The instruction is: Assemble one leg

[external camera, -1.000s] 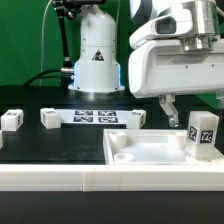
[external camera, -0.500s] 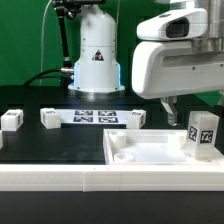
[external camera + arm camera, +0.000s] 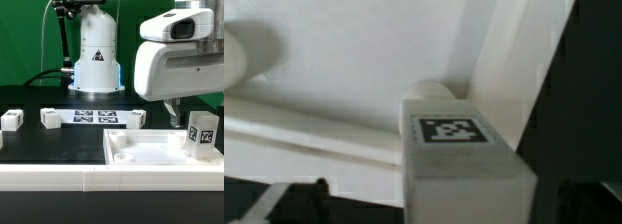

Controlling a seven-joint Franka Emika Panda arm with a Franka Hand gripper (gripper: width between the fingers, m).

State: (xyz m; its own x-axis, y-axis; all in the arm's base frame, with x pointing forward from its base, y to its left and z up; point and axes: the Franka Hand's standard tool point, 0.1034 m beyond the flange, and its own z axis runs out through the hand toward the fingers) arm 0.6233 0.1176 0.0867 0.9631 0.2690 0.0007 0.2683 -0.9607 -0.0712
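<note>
A leg [image 3: 202, 133] stands upright on the near right corner of the large white panel [image 3: 150, 152], its markers facing the camera. My gripper [image 3: 190, 108] hangs just above it; one dark finger [image 3: 170, 108] shows beside the leg's top. In the wrist view the leg [image 3: 452, 150] stands at the panel's [image 3: 367, 60] corner, between my two dark fingers [image 3: 292, 202], which stand apart from its sides. The gripper [image 3: 446, 208] is open and holds nothing.
Three more legs lie on the black table: one at the exterior view's far left [image 3: 10, 120], one by the marker board's left end [image 3: 50, 118], one by its right end [image 3: 133, 118]. The marker board [image 3: 95, 116] lies before the robot base [image 3: 97, 60].
The gripper's body has turned almost on the spot. The upright leg and the other parts have not moved.
</note>
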